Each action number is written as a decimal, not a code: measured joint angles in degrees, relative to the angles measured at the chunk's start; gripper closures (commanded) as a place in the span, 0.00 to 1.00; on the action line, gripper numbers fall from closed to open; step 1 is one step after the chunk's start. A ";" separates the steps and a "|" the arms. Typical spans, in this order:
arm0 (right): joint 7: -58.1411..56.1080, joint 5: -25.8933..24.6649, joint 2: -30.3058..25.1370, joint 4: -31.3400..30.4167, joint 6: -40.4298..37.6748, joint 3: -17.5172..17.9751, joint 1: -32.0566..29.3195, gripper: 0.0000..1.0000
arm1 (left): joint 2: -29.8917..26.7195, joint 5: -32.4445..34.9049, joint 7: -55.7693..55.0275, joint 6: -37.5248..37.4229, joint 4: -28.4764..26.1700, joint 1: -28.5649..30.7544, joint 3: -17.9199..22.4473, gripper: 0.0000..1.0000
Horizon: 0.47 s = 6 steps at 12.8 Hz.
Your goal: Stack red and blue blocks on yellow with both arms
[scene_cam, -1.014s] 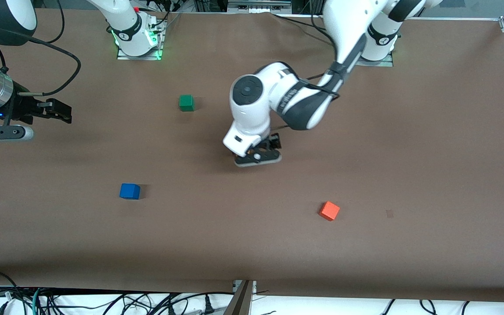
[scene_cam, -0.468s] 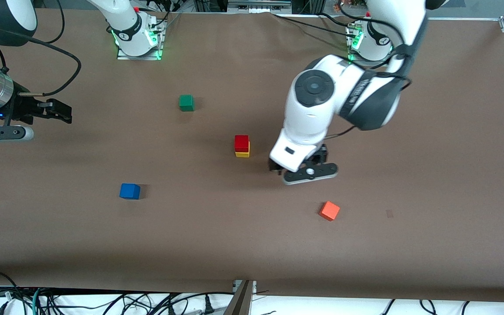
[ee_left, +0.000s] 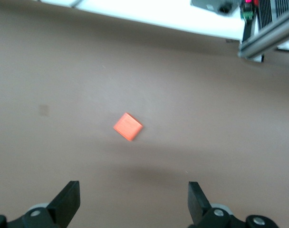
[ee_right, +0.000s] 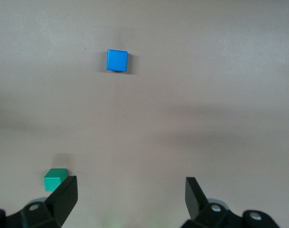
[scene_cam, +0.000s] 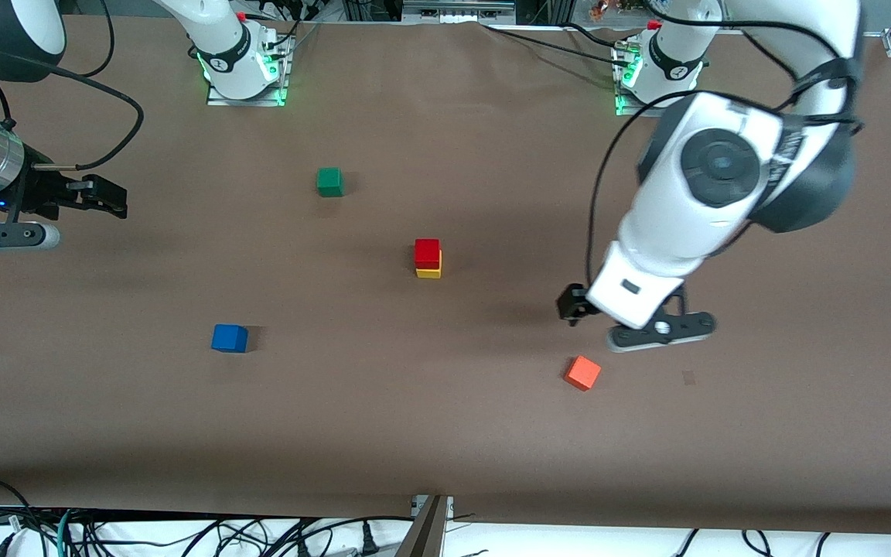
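Blue block (scene_cam: 229, 338), front view: alone on the tabletop (scene_cam: 445, 433) toward the right arm's end, well apart from the red block (scene_cam: 427, 252) stacked on yellow (scene_cam: 429, 271); the right pincer (scene_cam: 97, 195) hung over that end of the tabletop, the nearer pincer to the blue block. Left wrist view: left pincer (ee_left: 134, 204), fingers apart, over bare tabletop near the orange-red cube (ee_left: 128, 126). Right wrist view: right pincer (ee_right: 131, 199), fingers apart, empty, with the blue block ahead.

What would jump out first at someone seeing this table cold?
The red block sitting on the yellow block mid-table, a two-high stack. Next, the big left arm with its open left pincer over the brown table by the orange block. The blue block lies alone toward the right arm's end, nearer the camera than the stack.
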 measured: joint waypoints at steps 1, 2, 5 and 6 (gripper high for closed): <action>0.00 0.00 0.00 0.00 0.00 0.00 0.00 0.00 | -1.14 -0.07 2.05 -1.39 0.01 1.87 0.00 0.00; 0.00 0.00 0.00 0.00 0.00 0.00 0.00 0.00 | -2.26 -0.15 3.60 -2.73 0.04 3.60 0.02 0.00; 0.00 0.00 0.01 -0.01 -0.02 -0.01 -0.01 0.00 | -6.36 -0.39 5.80 -5.07 -0.04 8.05 0.04 0.00; 0.00 0.00 0.03 -0.01 -0.03 0.00 -0.01 0.00 | -7.96 -0.49 6.16 -5.79 -0.48 9.12 0.05 0.00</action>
